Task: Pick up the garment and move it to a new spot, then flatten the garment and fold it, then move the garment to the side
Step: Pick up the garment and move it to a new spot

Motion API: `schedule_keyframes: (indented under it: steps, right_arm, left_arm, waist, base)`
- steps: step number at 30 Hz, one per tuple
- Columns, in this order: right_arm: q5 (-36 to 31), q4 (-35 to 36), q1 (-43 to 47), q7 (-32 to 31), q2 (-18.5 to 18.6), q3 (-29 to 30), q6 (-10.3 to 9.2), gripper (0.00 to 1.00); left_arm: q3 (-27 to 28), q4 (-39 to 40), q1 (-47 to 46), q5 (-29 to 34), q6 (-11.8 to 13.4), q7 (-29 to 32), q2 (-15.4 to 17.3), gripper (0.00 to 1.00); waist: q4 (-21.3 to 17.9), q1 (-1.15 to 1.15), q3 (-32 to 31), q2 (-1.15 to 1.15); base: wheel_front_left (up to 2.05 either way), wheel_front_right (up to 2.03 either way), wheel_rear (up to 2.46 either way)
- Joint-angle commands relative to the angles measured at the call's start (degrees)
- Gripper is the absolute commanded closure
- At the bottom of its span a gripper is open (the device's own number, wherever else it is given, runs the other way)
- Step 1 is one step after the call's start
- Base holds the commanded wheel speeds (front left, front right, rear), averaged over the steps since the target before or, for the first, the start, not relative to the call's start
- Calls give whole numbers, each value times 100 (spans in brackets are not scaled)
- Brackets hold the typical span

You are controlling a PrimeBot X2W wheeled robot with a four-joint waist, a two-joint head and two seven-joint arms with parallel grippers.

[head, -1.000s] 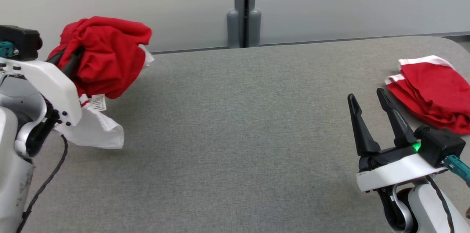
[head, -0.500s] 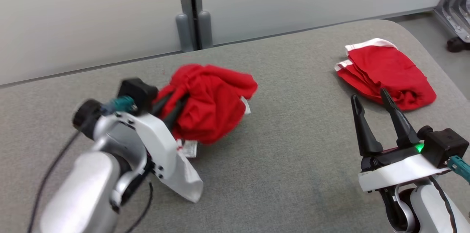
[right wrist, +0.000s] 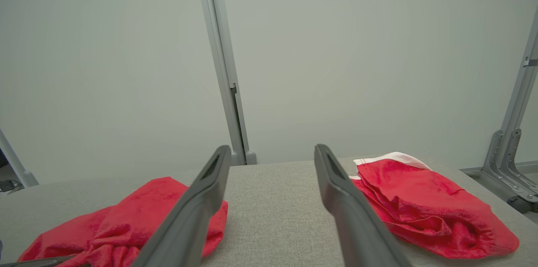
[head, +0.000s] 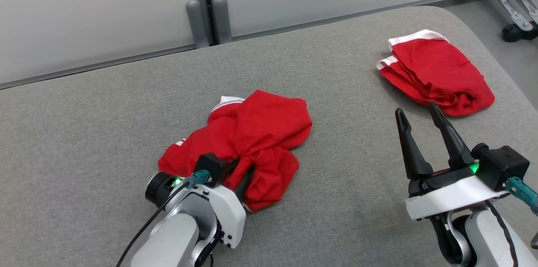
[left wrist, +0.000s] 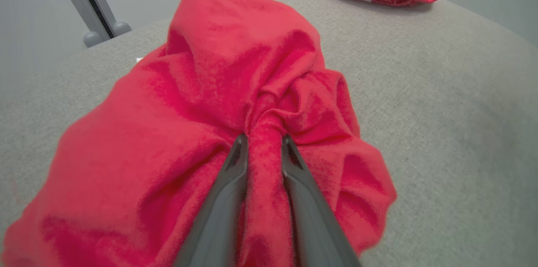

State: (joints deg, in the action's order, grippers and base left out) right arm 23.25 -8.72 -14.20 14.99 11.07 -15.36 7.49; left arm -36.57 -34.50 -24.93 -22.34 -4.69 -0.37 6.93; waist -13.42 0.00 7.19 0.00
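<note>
Left jaws: narrow; the left gripper (left wrist: pixel 264 138) pinches a ridge of the garment (left wrist: pixel 218 90), and the cloth gathers toward that grip.
Garment: crumpled heap lying mid-way across the surface (head: pixel 105 111); the carry is judged complete and release is due.
Right jaws: wide and empty; the right gripper (head: pixel 416 108) hovers at the garment's 4 o'clock, likely placed for flattening.
Folded pile (head: pixel 437 73): 2 o'clock, well apart.

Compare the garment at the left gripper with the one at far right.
The crumpled garment lies centrally, a fold pinched in the left gripper; the folded garment lies free near the right edge of the table. The first is a rumpled heap, the second stacked in flat layers. Both are red with white trim.
</note>
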Motion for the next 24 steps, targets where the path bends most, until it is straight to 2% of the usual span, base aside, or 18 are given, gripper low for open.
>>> schedule_keyframes:
  steps: [1,7,13,16,24]
  right_arm:
    - [36,-28,-15,26,25,7,1,0]
    - [-4,-59,112,26,60,56,1,0]
    - [-32,-66,222,25,118,111,1,0]
    - [-59,-55,293,25,146,176,1,0]
    - [-90,-35,522,26,199,408,1,0]
  left_arm:
    - [-5,-139,-167,32,-35,-154,-39,0]
    - [-34,-307,-359,-1,-71,-554,-126,0]
    - [90,136,-212,-64,55,-686,63,0]
    - [308,601,-39,-132,267,-762,310,0]
    - [1140,1960,879,-350,1074,-1104,1022,0]
  waist:
    - [70,0,-17,0]
    - [317,0,-179,0]
    - [567,0,-357,0]
    - [721,0,-443,0]
    - [1030,0,-611,0]
  base:
    - [0,0,0]
    - [0,0,0]
    - [0,0,0]
    - [0,0,0]
    - [0,0,0]
